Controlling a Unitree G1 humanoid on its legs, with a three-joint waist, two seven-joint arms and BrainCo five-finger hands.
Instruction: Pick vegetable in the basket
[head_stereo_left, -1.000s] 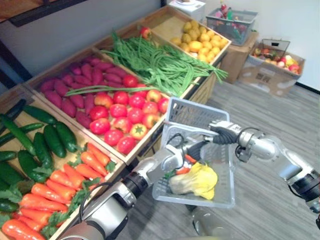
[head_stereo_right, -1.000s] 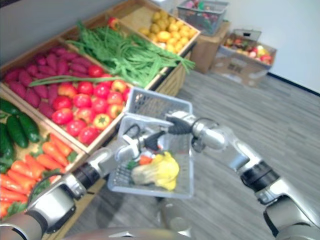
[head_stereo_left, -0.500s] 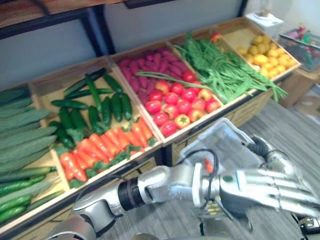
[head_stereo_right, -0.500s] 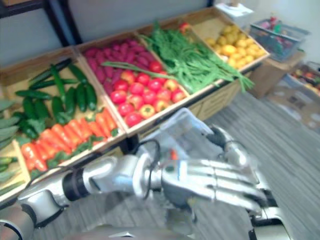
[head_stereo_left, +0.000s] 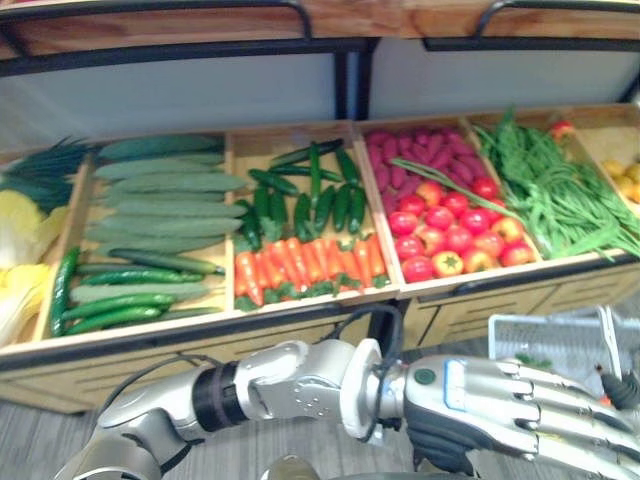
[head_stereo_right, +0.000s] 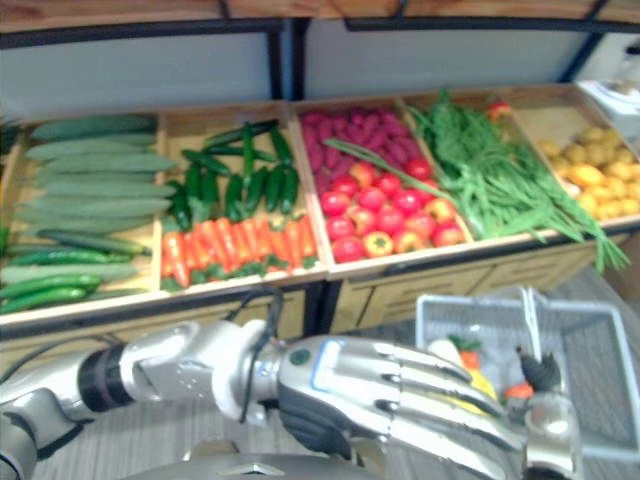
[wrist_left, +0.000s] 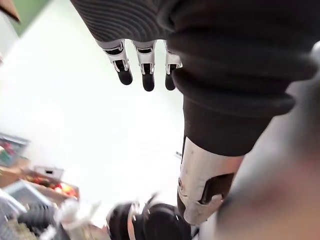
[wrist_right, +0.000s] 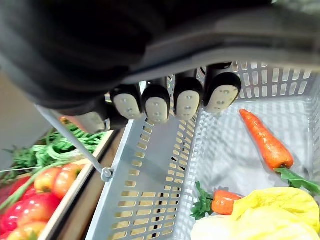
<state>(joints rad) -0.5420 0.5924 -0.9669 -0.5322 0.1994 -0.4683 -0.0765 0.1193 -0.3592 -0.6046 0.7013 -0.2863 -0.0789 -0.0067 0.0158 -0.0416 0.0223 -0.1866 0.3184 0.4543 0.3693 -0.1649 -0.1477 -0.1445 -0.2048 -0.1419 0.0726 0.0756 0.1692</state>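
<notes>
Gripped basket (wrist_right: 150, 165) in curled right hand (wrist_right: 187, 102), carrying it beside stand (head_stereo_left: 470, 300) so carrots (wrist_right: 265, 142) and cabbage (wrist_right: 270, 210) lay safe inside. Held left hand (head_stereo_left: 500, 395) out flat, empty, probably ready for another pick.

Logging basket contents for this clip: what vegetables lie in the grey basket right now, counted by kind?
carrots: 2 (the second, shorter one)
yellow leafy vegetable: 1
Total: 3 in the basket
</notes>
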